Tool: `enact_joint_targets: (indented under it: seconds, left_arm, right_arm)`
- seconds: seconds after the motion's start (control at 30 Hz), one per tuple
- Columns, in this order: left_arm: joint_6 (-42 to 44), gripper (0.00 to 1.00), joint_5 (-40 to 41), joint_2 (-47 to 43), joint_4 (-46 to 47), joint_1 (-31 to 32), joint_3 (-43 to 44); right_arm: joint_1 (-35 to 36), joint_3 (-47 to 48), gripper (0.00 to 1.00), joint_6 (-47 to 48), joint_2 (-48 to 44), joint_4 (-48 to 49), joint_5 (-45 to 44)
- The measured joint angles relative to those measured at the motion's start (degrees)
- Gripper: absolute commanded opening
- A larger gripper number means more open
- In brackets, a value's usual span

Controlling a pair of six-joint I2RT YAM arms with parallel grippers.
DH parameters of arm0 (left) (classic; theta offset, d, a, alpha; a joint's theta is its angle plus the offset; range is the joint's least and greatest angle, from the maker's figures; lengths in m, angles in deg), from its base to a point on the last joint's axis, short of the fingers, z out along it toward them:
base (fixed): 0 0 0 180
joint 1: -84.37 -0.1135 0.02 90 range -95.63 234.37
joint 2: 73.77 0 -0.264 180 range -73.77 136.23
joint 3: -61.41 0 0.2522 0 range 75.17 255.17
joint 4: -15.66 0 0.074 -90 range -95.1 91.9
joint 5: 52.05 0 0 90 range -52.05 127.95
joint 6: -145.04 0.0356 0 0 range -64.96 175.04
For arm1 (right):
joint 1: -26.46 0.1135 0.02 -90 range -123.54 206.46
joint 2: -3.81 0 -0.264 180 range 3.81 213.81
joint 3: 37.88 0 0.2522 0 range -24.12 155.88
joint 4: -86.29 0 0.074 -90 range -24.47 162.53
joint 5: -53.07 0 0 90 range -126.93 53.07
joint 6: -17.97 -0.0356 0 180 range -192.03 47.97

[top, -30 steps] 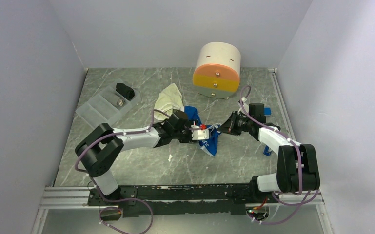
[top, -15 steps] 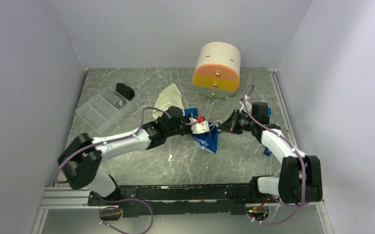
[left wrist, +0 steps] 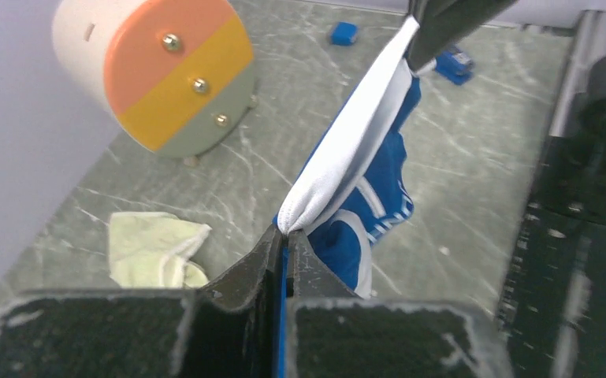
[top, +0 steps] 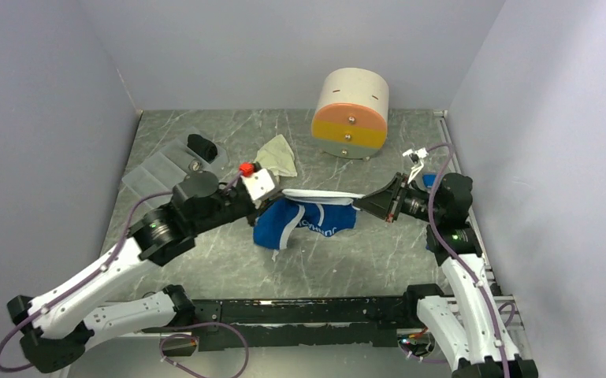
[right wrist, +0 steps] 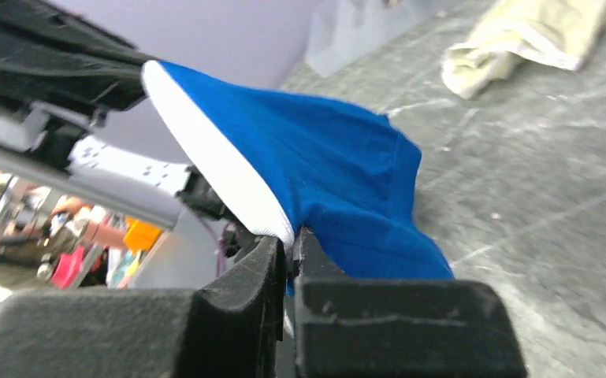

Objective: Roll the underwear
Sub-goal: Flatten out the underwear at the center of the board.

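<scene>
At the bench's far-left corner sits a clear plastic tray (top: 158, 169) with a black rolled bundle (top: 202, 146) in its rear compartment. Just right of it the left gripper (top: 276, 194) reaches toward the middle of the bench, its jaws clenched on one end of the white waistband of the blue underwear (top: 307, 220); the wrist view shows the band bunched into the narrow slit between the fingers (left wrist: 264, 256). Behind that gripper, toward the far edge, the cream underwear (top: 277, 157) lies crumpled on the bench, apart from the blue one. The blue garment hangs over the bench's middle – waistband stretched nearly straight between the two grippers, blue body sagging below it – and whether its lower edge touches the surface I cannot tell. Behind it, by the far edge, stands a round drawer unit (top: 351, 114) with orange, yellow and pale fronts. On the right, the right gripper (top: 361, 201) points leftward, its jaws pinched shut on the waistband's other end.
</scene>
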Motion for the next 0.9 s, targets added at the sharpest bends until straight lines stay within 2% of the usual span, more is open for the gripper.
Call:
enact_joint_targets:
  seconds: [0.2,0.33,0.43,0.5,0.6,0.7,0.8,0.9]
  left_arm:
    - [-10.23,0.05,-6.03,-4.22,-15.34,0.02,5.09]
    - [-14.10,0.05,-7.19,-1.55,-18.32,0.02,4.70]
    - [-15.54,0.05,-7.06,4.90,-15.56,-1.11,1.81]
    - [-16.37,0.05,-7.45,11.63,-12.28,-3.69,0.13]
    - [-18.08,0.05,-9.70,25.92,-4.24,-11.61,-3.17]
    - [-19.80,0.05,-11.04,33.09,0.42,-17.29,-6.40]
    - [-20.98,0.05,-11.50,35.15,2.69,-21.49,-8.83]
    - [-22.16,0.05,-10.71,32.74,4.96,-23.74,-10.97]
  right_arm:
    - [0.04,4.61,0.00,-2.67,-3.10,-2.32,10.67]
    - [0.13,5.68,0.00,-3.56,-1.60,-5.25,10.05]
    - [0.13,3.91,0.00,-4.74,3.28,-5.07,4.59]
    - [0.13,2.86,0.00,-5.14,10.05,-4.39,-1.36]
    - [1.14,3.10,0.06,-5.55,22.91,-1.22,-8.17]
    - [5.77,8.11,0.06,-3.82,35.45,-2.01,-15.02]
    - [13.57,17.46,0.06,-1.22,44.22,-3.30,-22.99]
    - [20.55,25.92,0.06,1.22,48.72,-3.61,-29.75]
